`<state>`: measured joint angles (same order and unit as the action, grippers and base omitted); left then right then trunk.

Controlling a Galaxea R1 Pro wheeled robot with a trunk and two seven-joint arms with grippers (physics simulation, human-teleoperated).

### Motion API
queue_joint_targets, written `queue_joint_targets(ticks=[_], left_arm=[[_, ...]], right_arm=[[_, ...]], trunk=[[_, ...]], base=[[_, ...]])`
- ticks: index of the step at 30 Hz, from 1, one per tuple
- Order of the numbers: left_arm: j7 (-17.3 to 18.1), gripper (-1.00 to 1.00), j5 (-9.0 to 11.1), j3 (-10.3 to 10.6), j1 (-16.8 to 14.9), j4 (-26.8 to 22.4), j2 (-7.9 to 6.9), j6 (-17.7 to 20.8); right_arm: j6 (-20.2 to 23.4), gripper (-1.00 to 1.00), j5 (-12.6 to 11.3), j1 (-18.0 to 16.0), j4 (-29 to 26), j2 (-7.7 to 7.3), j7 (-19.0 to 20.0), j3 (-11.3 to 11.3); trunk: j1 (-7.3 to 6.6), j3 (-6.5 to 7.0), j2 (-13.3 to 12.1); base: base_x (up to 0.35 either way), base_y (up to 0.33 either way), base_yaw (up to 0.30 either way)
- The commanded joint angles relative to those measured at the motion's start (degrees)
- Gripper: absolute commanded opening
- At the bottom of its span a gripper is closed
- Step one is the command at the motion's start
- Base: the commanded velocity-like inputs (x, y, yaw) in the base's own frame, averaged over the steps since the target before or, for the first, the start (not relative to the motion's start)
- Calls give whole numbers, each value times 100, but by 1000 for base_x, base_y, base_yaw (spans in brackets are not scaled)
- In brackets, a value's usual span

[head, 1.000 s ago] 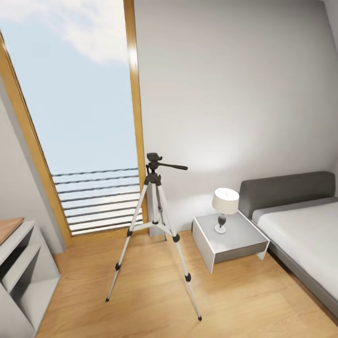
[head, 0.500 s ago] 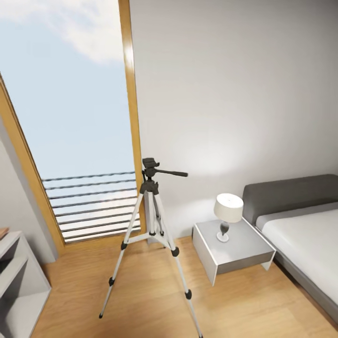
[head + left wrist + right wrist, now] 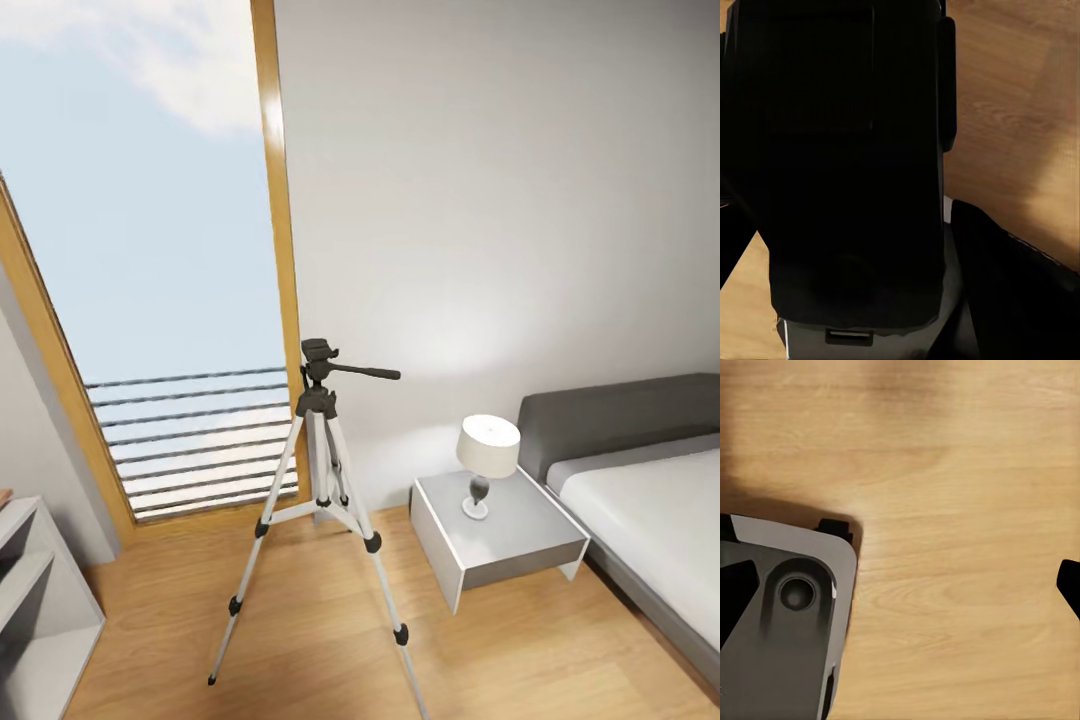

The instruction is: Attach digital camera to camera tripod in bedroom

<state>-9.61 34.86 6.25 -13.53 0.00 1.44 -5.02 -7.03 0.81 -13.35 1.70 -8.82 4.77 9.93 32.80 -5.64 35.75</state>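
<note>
Fingers: I can't tell either gripper's state from my wrist feeds.
Tripod (image 3: 318, 500) stands on its 3 legs on the floor (image 3: 300, 620), beside the window (image 3: 150, 300), nightstand (image 3: 500, 530) near.

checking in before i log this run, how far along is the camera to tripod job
Done: the robot is in the bedroom, with the camera tripod standing ahead on the wood floor, its head bare. In hand: a large black boxy object sits close before the left wrist camera, possibly the digital camera, though too dark to confirm. Left: closing in and mounting the camera on the tripod head.
</note>
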Motion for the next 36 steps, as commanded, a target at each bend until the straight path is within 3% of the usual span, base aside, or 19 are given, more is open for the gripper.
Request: queue_joint_targets(ticks=[1,16,36], left_arm=[[-14,-100,30,57,-6,0,-1,-10],[-14,-100,30,55,-7,0,-12,-19],[-17,-100,39,52,-8,0,-16,-26]], right_arm=[[-34,100,7,-9,17,0,15,18],[-28,100,13,-9,21,23,11,18],[-32,100,7,-9,18,12,-2,18]], trunk=[[4,-9,7],[4,-9,7],[4,-9,7]], base=[[180,-134,0],[220,-208,13],[118,-216,247]])
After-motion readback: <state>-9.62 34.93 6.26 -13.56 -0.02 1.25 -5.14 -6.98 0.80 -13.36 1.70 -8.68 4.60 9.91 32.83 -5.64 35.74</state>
